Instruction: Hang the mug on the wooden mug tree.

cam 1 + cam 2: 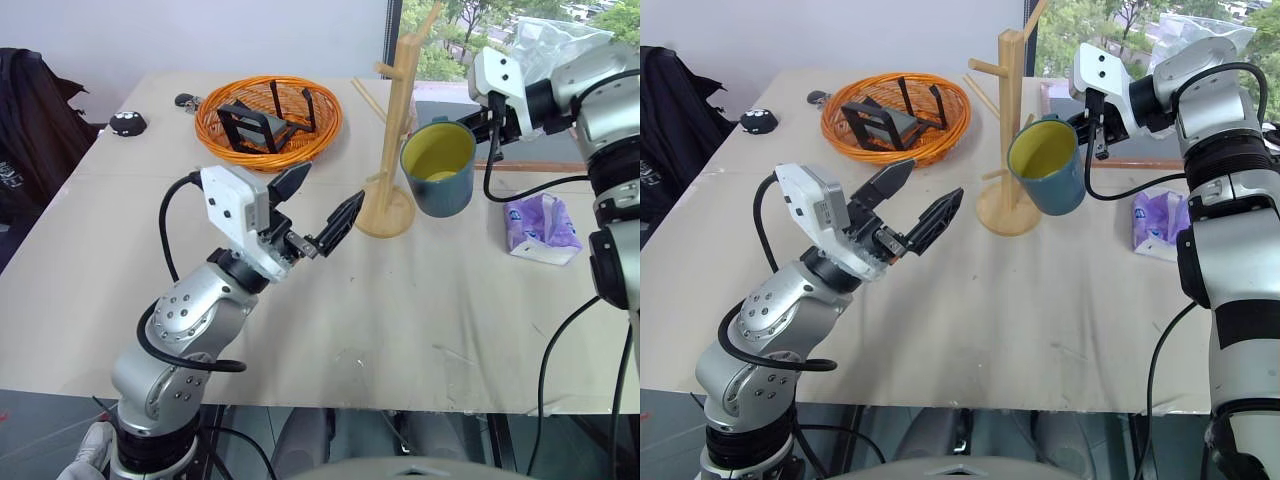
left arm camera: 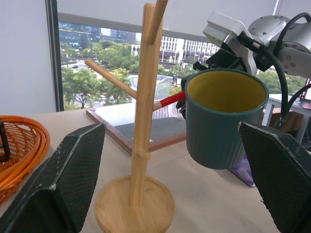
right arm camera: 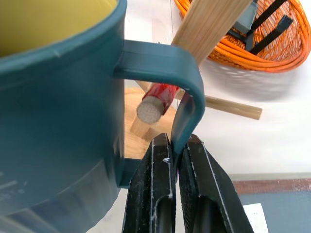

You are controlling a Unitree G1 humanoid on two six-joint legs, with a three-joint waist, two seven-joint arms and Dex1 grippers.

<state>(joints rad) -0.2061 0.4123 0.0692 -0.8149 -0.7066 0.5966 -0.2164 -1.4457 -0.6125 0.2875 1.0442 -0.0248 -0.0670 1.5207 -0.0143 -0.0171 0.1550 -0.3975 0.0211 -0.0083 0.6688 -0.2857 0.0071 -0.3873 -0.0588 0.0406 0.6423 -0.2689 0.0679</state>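
The mug (image 1: 438, 167), teal with a yellow inside, hangs upright in the air just right of the wooden mug tree (image 1: 400, 120). My right gripper (image 3: 176, 143) is shut on the mug's loop handle (image 3: 187, 92), pinching its outer bar. In the right wrist view the end of the red-tipped peg (image 3: 155, 99) shows through the handle's loop. The tree's round base (image 1: 385, 212) rests on the table. My left gripper (image 1: 330, 192) is open and holds nothing. It hovers left of the tree and points toward the tree and mug.
An orange wicker basket (image 1: 320, 135) holding black items sits at the back, left of the tree. A purple tissue pack (image 1: 542, 228) lies right of the mug. A small black object (image 1: 128, 123) lies at the far left, and a wood-framed board (image 1: 530, 165) behind the mug.
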